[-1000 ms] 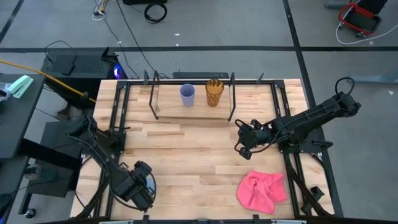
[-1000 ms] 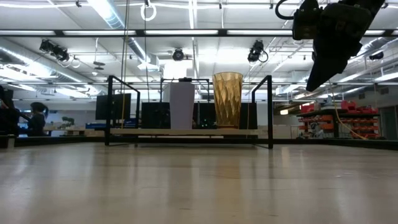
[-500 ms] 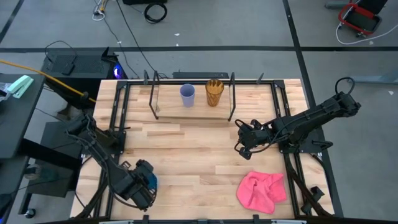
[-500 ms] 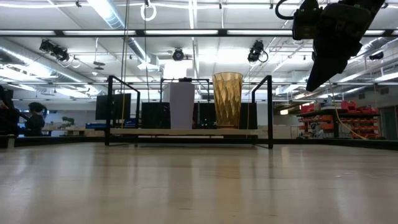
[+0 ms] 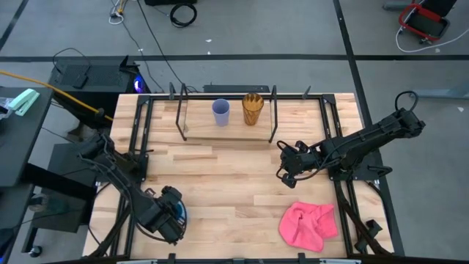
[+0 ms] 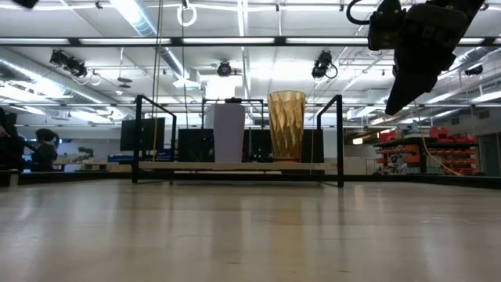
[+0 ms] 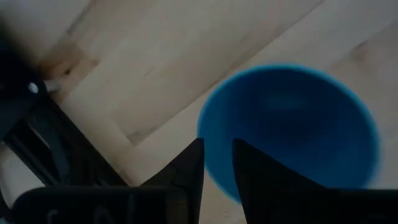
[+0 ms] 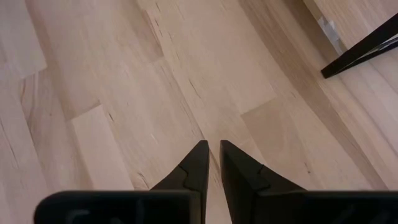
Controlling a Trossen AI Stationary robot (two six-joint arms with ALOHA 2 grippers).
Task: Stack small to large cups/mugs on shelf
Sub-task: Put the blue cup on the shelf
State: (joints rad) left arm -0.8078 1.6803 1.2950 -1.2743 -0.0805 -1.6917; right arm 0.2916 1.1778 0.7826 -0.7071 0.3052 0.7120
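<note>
The short blue cup (image 7: 292, 124) is at the table's near left, seen from above in the left wrist view; a sliver of it shows in the high view (image 5: 180, 213). My left gripper (image 7: 217, 155) is over it (image 5: 168, 217) and part open at its edge. The lavender cup (image 5: 220, 111) and the taller amber cup (image 5: 253, 108) stand upright side by side on the shelf's wood board (image 5: 198, 132) at the far middle; both also show in the low view (image 6: 229, 133) (image 6: 287, 125). My right gripper (image 8: 214, 158) is shut and empty, hanging above the table right of the middle (image 5: 281, 166). My left gripper has the blue cup's wall at its rim (image 7: 217, 179) between its two fingers. One finger (image 7: 261, 180) is over the cup's inside and the other (image 7: 186, 171) is outside. The fingers come from above, pointing down. I cannot tell whether the cup is off the table.
A crumpled pink cloth (image 5: 308, 225) lies near the table's near right corner. The shelf's black rod frame (image 6: 340, 141) rises at both ends of the board. Black rails (image 5: 139, 132) run along the table's left and right sides. Bare wood lies between the shelf and the grippers.
My left gripper has shifted slightly toward the far edge, and the blue cup still shows in part at its right side in the high view. My right arm has kept still.
</note>
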